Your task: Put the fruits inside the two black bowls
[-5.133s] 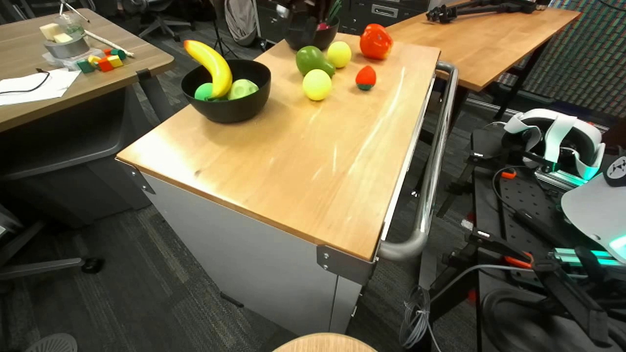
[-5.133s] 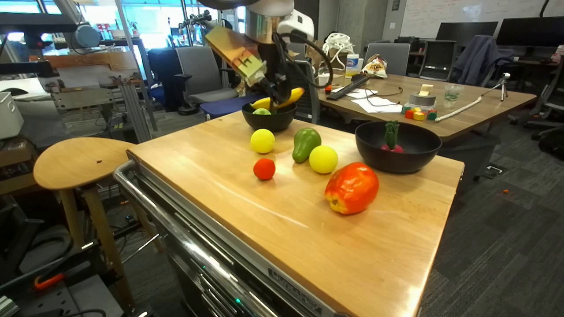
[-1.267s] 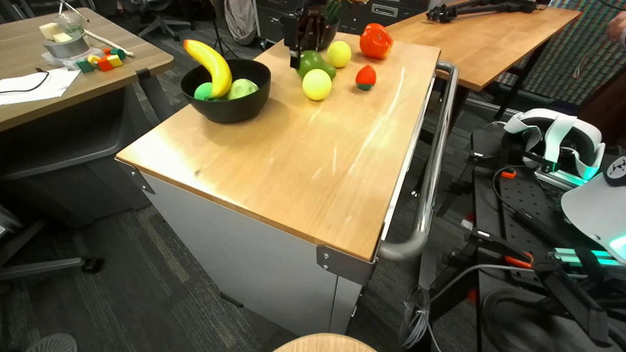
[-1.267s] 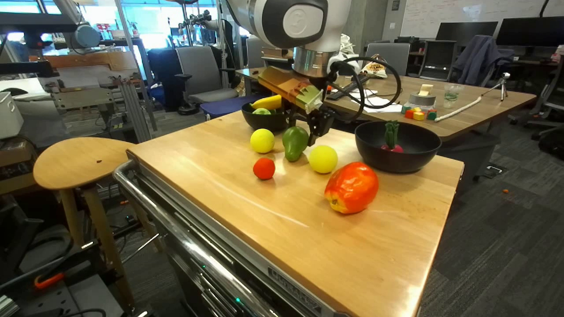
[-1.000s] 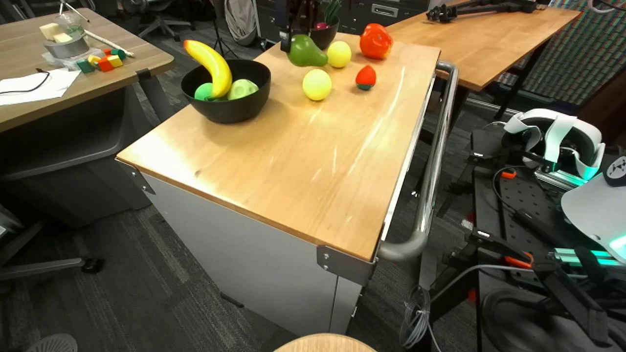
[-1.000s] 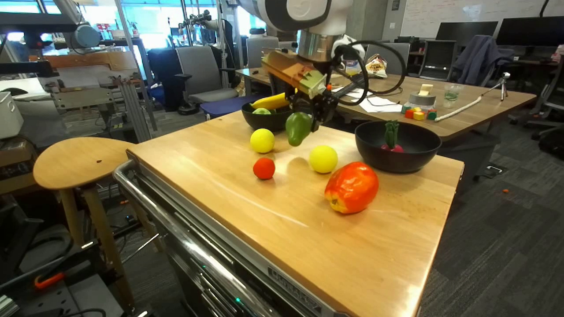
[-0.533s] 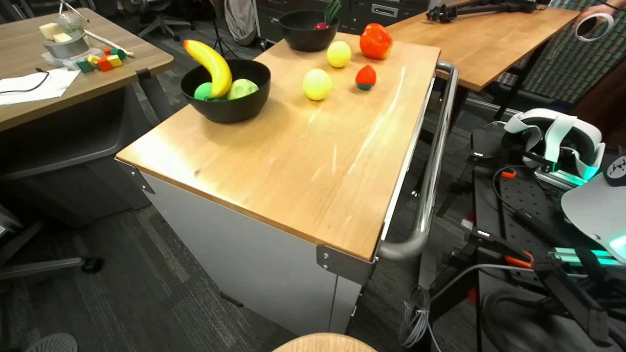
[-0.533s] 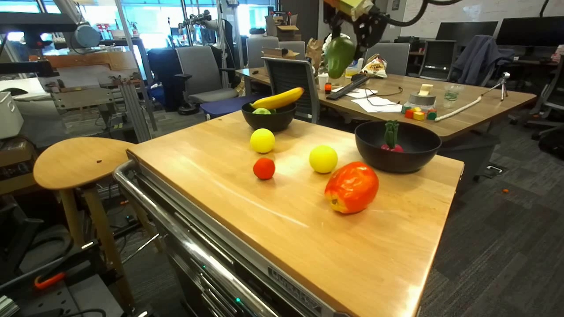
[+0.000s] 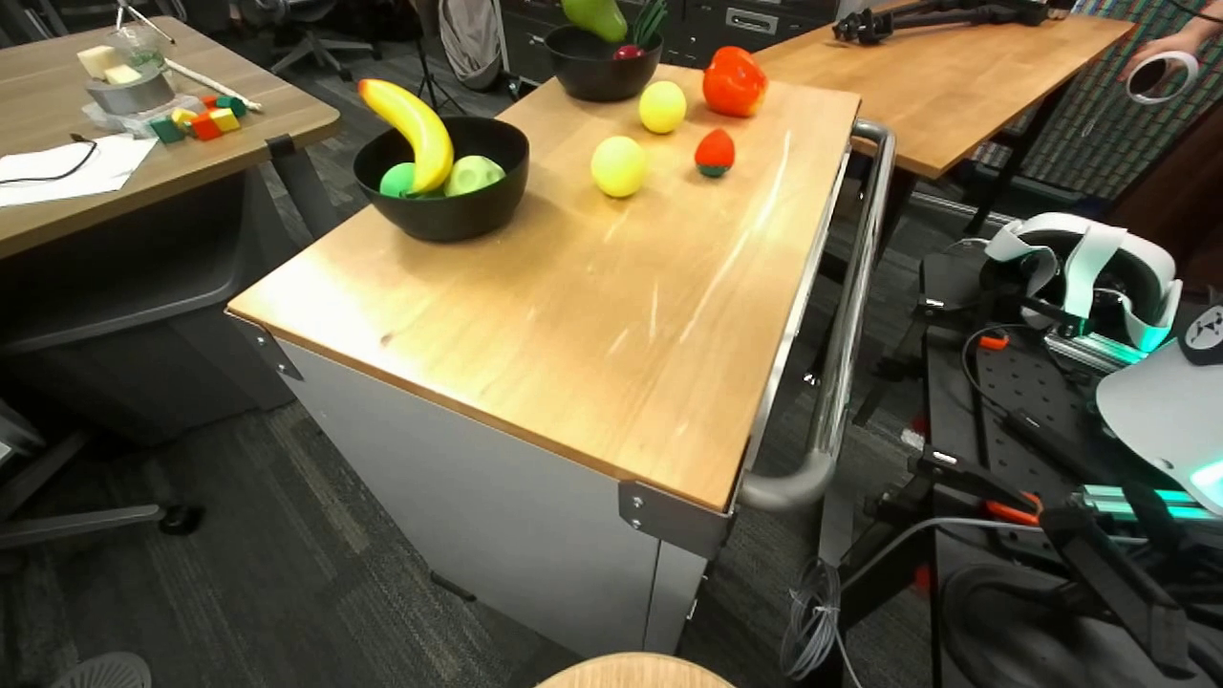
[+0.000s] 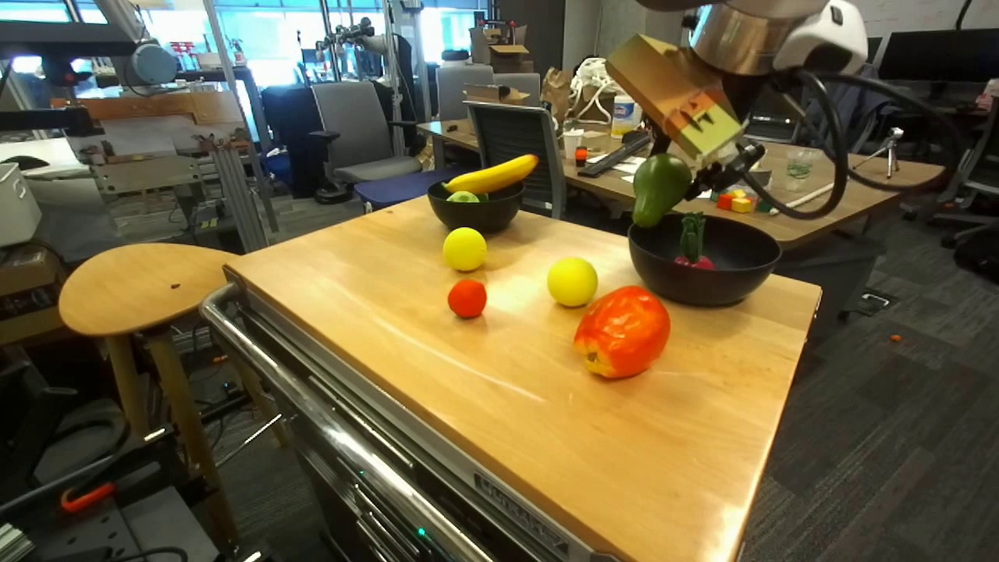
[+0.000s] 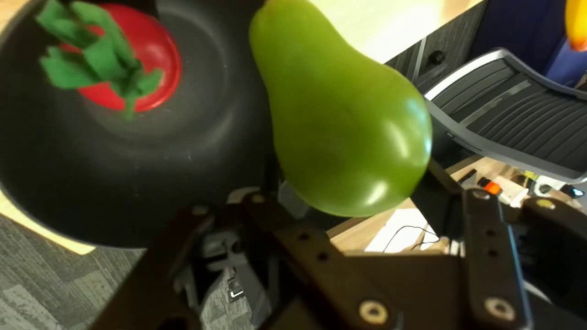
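Observation:
My gripper (image 10: 687, 178) is shut on a green avocado (image 10: 659, 189) and holds it tilted at the rim of a black bowl (image 10: 702, 285); whether they touch I cannot tell. In the wrist view the fingers (image 11: 353, 178) clasp the avocado's wide end beside the bowl's inside. A radish (image 11: 158, 55) lies in that bowl. The other black bowl (image 9: 444, 215) holds a banana (image 9: 416, 129) and green fruits (image 9: 475, 176). Two yellow balls (image 10: 464, 250) (image 10: 572, 282), a red strawberry (image 10: 467, 299) and a red-orange pepper (image 10: 623, 334) lie on the wooden top.
The wooden cart top (image 10: 468, 367) has a metal handle bar (image 9: 850, 315) along one side. Behind the bowls stands a table (image 10: 827, 176) with papers and coloured blocks. A hand with a white ringed VR controller shows at an exterior view's edge.
My gripper came from the banana bowl, took hold of the avocado on the wooden top, and lifted it. It has carried it across and lowered it to the rim of the radish bowl.

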